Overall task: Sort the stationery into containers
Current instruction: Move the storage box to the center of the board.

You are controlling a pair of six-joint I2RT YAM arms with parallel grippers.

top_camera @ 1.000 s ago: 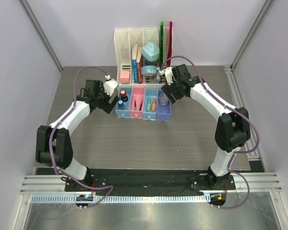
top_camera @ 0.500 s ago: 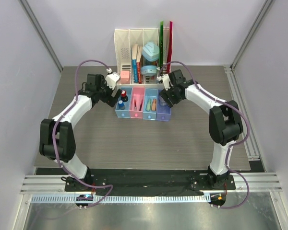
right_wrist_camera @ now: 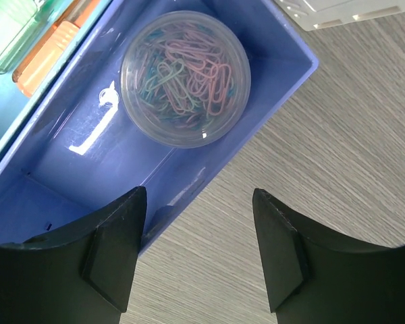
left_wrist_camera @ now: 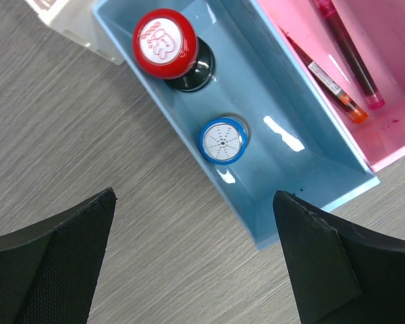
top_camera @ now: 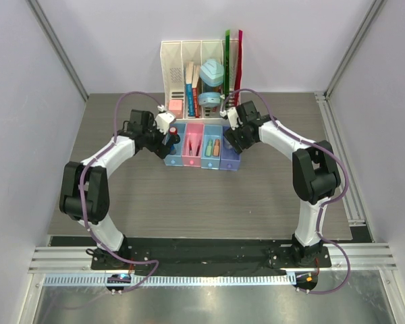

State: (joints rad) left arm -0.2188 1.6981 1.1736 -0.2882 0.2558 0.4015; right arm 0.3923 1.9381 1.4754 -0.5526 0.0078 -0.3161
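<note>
The containers are a joined row: blue bin (top_camera: 171,156), pink bin (top_camera: 192,158), light blue bin (top_camera: 210,160), purple bin (top_camera: 231,160). In the blue bin (left_wrist_camera: 277,88) stand a red-capped cylinder (left_wrist_camera: 165,44) and a blue-capped cylinder (left_wrist_camera: 223,140). Dark-red pens (left_wrist_camera: 344,54) lie in the pink bin (left_wrist_camera: 391,128). My left gripper (left_wrist_camera: 194,196) hangs open and holds nothing, straddling the blue bin's outer wall near its front corner. A clear round disc of paper clips (right_wrist_camera: 185,77) sits in the purple bin (right_wrist_camera: 67,169). My right gripper (right_wrist_camera: 199,192) is open and holds nothing, astride that bin's outer wall. Orange piece (right_wrist_camera: 47,57) and green piece (right_wrist_camera: 7,30) lie in the light blue bin.
A tall white slotted rack (top_camera: 199,61) with books, rulers and teal items stands right behind the bins. Both arms reach in from the sides, left gripper (top_camera: 167,138) and right gripper (top_camera: 229,140) at the row's two ends. Grey wood-grain table (top_camera: 189,202) lies in front.
The left gripper has moved right, up to the blue bin. The right gripper has moved lower over the purple bin, and its jaws have narrowed a little.
</note>
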